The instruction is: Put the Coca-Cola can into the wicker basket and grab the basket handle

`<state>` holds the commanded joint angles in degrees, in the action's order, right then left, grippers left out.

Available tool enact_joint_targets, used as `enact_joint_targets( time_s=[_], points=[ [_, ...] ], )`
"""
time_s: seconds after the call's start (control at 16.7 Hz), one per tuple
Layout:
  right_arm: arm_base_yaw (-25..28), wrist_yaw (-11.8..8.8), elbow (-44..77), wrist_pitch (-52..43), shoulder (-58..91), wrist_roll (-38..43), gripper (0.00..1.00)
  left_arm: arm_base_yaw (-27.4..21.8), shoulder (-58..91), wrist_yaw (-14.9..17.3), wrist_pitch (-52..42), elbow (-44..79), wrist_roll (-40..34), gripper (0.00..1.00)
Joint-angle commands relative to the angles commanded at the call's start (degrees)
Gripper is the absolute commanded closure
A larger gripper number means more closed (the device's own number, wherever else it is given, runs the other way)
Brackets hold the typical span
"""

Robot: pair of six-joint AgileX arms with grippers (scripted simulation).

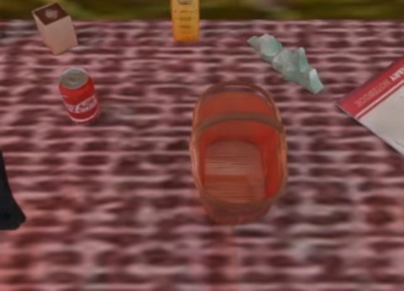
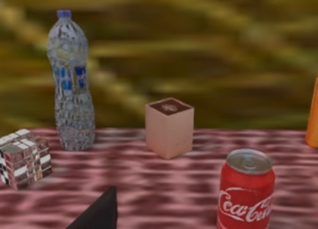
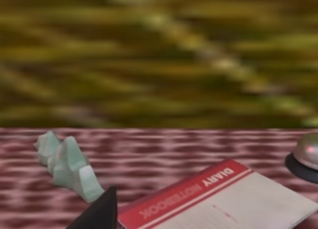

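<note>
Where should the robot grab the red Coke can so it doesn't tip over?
Around the middle of the Coca-Cola can's round red side, coming in level from the table's left, where the left arm waits. The can stands upright with its silver top up, and nothing sits close beside it, so fingers could close on opposite sides of it.

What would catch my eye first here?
Probably the big wicker basket, empty, standing mid-table right of centre. Then the red Coca-Cola can, upright on the left, well apart from the basket. The left gripper waits at the table's left edge.
</note>
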<state>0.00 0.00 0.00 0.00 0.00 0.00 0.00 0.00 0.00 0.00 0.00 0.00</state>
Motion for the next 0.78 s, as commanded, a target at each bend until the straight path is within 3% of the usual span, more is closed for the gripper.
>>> enact_joint_targets(
  time_s=[0.36,0.78],
  points=[
    [0.0,0.0,0.0,0.0,0.0,0.0,0.00,-0.9,4.6,1.3,-3.1,4.0,1.5,0.00],
    [0.0,0.0,0.0,0.0,0.0,0.0,0.00,-3.6,28.8,4.9,-18.9,26.3,8.6,0.00]
  ],
)
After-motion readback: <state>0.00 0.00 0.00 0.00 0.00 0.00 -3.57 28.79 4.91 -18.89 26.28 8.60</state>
